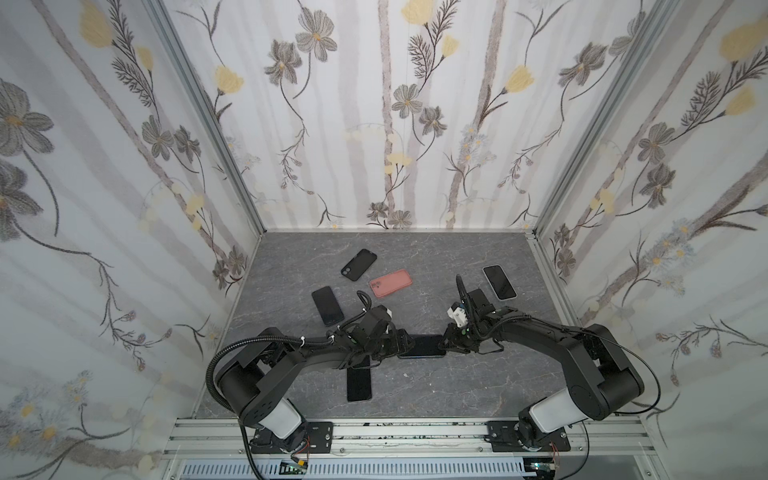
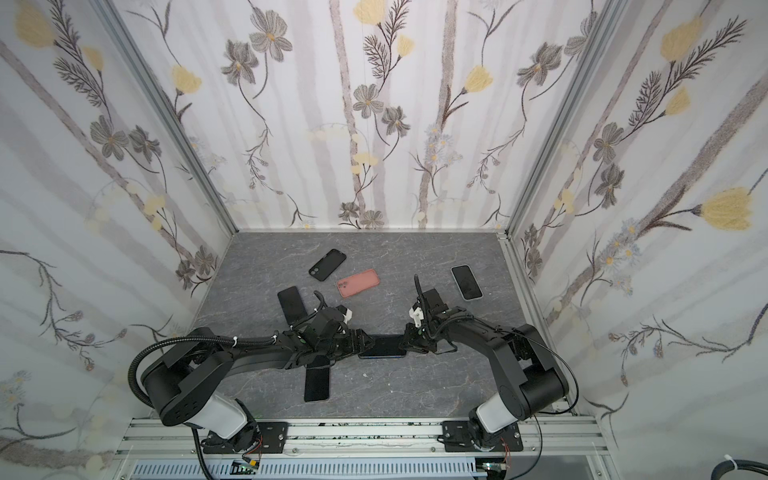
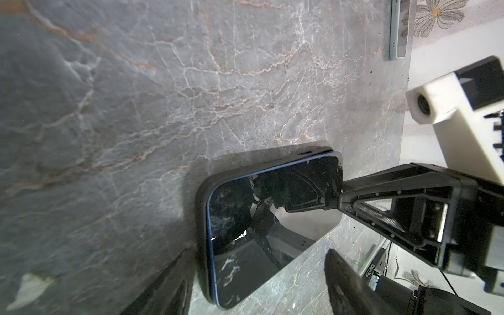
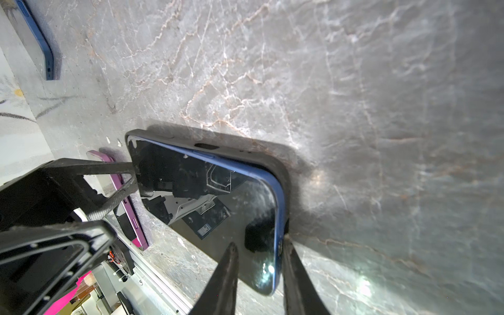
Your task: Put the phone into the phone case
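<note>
Pinching the phone (image 1: 422, 345) by one end, the right gripper (image 4: 260, 244) faces the spread left gripper (image 1: 406, 345); phone case (image 3: 201, 218) underneath, near the desk's (image 1: 440, 388) front edge.

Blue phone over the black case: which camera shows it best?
Right wrist: the blue phone looks largest, its rim riding above the black case. Left wrist shows it smaller; both top views, only a dark sliver.

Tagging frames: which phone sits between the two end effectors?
The blue-edged phone at centre front, partly seated in a black case; the other phones lie outside that gap.
</note>
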{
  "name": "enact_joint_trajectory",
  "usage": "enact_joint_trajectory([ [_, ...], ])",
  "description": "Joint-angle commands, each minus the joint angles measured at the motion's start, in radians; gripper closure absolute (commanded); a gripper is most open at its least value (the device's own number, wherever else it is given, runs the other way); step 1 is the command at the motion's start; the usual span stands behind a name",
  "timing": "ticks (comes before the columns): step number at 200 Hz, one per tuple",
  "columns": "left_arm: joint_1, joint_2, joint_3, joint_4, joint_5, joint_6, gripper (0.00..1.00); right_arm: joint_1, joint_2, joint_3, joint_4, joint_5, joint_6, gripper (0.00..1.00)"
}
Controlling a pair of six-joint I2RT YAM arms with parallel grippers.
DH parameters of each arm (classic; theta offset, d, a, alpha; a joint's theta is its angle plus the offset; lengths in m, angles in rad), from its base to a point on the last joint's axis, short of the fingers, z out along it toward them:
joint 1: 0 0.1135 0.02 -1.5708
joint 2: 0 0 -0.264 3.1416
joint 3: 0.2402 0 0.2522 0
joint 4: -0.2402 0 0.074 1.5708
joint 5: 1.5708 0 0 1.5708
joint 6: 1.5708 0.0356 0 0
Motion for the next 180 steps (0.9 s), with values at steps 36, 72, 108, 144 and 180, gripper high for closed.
enact_joint_trajectory([
  [36,0.000,-0.040,-0.018,-0.040,-0.025,0.011,0.23,0.001,-0.023,0.042,-0.035,0.012,-0.010,0.68],
  [72,-0.001,-0.086,-0.019,-0.084,-0.040,0.029,0.23,-0.005,-0.038,0.046,-0.056,0.033,-0.021,0.65],
  [108,0.002,-0.097,0.006,-0.130,-0.047,0.054,0.25,-0.023,-0.057,0.063,-0.076,0.058,-0.039,0.64],
  [144,0.003,-0.085,0.019,-0.136,-0.041,0.059,0.32,-0.064,-0.096,0.068,-0.088,0.074,-0.049,0.70],
  [180,0.003,-0.090,0.028,-0.159,-0.034,0.071,0.37,-0.084,-0.081,0.061,-0.116,0.065,-0.084,0.76],
])
